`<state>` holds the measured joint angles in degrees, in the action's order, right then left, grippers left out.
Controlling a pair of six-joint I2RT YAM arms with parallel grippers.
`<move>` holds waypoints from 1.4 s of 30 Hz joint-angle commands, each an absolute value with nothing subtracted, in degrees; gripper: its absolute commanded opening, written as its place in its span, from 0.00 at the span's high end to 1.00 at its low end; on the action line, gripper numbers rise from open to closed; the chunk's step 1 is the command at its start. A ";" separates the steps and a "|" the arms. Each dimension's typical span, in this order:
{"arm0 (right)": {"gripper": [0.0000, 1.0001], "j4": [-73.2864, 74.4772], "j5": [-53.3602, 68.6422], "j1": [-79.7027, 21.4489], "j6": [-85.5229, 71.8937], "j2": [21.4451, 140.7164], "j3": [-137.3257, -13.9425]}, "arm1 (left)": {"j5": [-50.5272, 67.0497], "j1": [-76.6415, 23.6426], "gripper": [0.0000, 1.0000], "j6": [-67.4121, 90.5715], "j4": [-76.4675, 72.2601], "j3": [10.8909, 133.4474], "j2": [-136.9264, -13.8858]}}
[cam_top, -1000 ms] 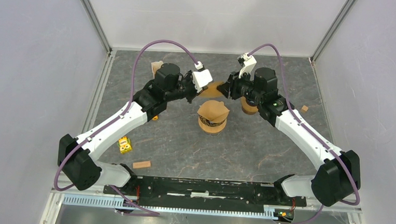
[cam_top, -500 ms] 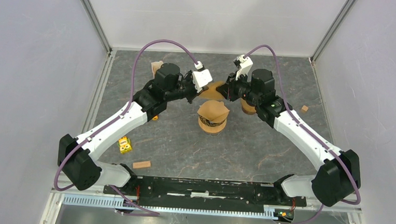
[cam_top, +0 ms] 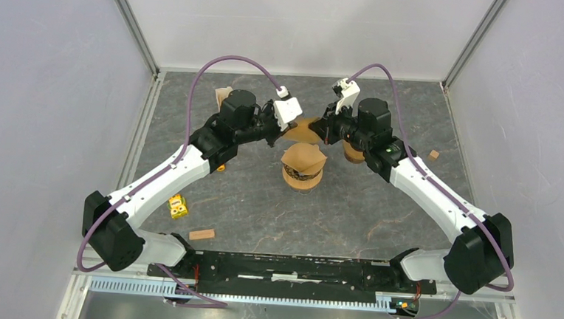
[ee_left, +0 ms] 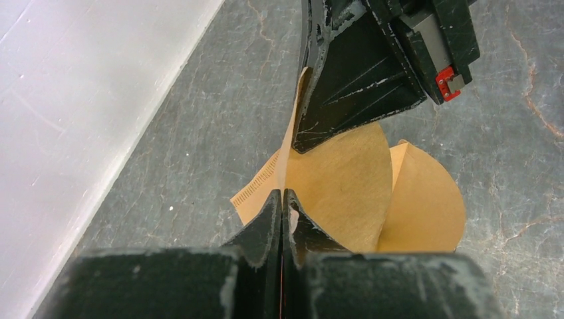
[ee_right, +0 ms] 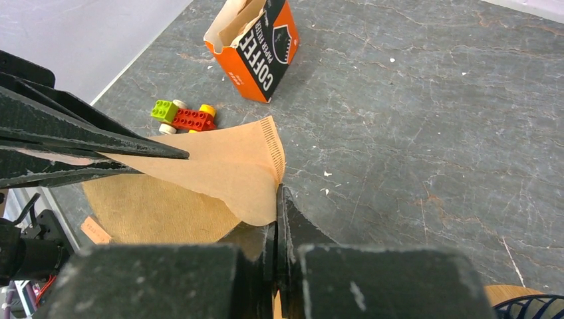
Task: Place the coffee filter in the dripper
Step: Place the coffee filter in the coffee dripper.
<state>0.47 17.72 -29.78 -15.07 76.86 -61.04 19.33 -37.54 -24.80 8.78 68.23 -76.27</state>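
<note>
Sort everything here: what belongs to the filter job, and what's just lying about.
Job in hand:
paper filter, pinched by the left fingers and right fingers
dripper
filter box

Lying about:
toy brick car
yellow block
brown block
small brown chip

My right arm hides most of a brown thing, my left arm most of the box; the filter is half covered.

the coffee filter hangs between the left gripper and the right gripper, just behind the dripper at the middle of the table. the filter box stands far back left; a toy block and a flat chip lie front left
</note>
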 commanded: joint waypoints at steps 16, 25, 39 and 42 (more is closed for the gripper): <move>1.00 4.47 10.80 -29.88 -10.47 74.16 -63.74 | 18.69 -39.20 0.51 -18.34 6.67 72.68 -79.65; 1.00 12.07 8.76 -26.12 -5.12 70.33 -65.94 | 19.96 -39.14 0.05 -18.11 12.60 80.25 -81.20; 1.00 37.00 7.68 -14.00 4.13 69.12 -77.91 | 25.63 -39.37 0.00 -15.76 17.63 86.32 -86.09; 1.00 39.03 8.93 -11.67 4.81 69.42 -78.18 | 25.39 -40.04 0.00 -13.66 17.04 88.30 -88.56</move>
